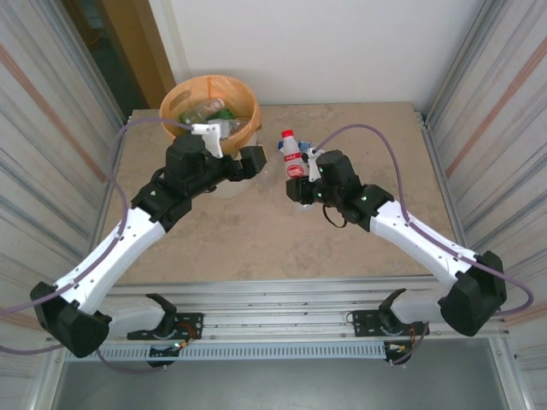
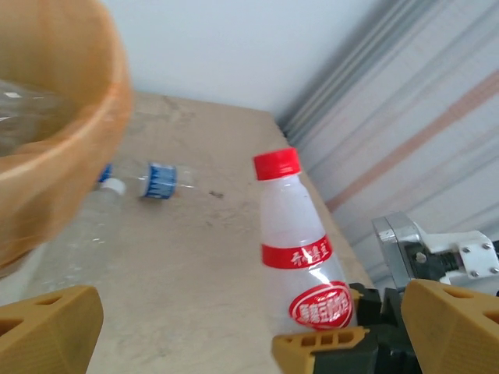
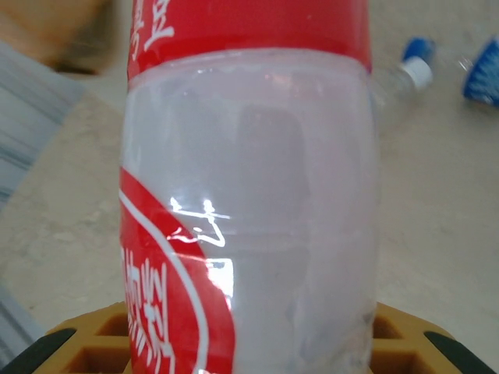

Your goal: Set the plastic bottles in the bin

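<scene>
Red-capped bottle (image 3: 249, 195) upright, right hand (image 1: 301, 190) closed tight on its lower body, likely for carrying | left hand (image 1: 253, 161) spread wide, empty | bin (image 1: 235, 92) at 11 o'clock

In your left wrist view the bin (image 2: 54, 156) is a blur cut off at the left edge, and the clear bottles (image 2: 160, 181) lying by it can be told apart. The right gripper (image 2: 323, 339) hides the base of the red-capped bottle (image 2: 300, 249). From above, the bin's contents show as a few clear and green things.
</scene>
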You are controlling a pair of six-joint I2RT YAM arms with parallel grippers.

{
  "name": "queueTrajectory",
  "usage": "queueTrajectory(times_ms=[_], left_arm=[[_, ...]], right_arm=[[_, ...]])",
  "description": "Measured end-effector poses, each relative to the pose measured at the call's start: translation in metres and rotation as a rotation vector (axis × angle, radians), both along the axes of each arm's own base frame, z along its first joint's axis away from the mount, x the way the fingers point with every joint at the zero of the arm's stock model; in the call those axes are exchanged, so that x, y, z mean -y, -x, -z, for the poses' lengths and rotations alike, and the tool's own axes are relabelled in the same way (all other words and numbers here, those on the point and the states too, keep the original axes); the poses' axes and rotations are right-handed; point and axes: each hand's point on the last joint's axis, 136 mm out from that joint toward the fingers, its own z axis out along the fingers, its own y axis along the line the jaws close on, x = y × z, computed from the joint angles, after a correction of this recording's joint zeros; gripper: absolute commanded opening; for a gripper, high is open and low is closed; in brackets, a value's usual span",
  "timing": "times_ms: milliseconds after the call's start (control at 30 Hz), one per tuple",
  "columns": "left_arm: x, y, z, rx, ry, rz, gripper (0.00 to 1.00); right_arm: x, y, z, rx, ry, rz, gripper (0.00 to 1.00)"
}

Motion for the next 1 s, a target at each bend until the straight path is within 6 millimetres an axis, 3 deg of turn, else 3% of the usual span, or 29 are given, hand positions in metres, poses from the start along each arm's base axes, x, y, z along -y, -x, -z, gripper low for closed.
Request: queueTrajectory(times_ms=[100, 333, 567, 767, 867, 1000], left_arm=[[0.015, -0.001, -0.006, 0.005, 0.023, 0.053, 0.98], [0.035, -0.005, -0.007, -0.011, 0.056, 0.117, 0.81], [0.041, -0.006, -0.008, -0.022, 0.081, 0.139, 0.59], [0.043, -0.006, -0.015, -0.008, 0.101, 0.144, 0.30], [0.044, -0.008, -0.018, -0.003, 0.105, 0.144, 0.16], [0.043, -0.012, -0.025, 0.011, 0.110, 0.134, 0.05]], right_arm=[[-0.014, 0.007, -0.021, 0.075, -0.040, -0.063, 0.37], [-0.036, 0.018, -0.041, 0.164, -0.077, -0.156, 0.37], [-0.045, 0.023, -0.049, 0.205, -0.087, -0.202, 0.38], [-0.050, 0.023, -0.057, 0.222, -0.092, -0.213, 0.38], [-0.050, 0.021, -0.060, 0.228, -0.091, -0.208, 0.52], [-0.048, 0.018, -0.064, 0.249, -0.076, -0.199, 0.85]])
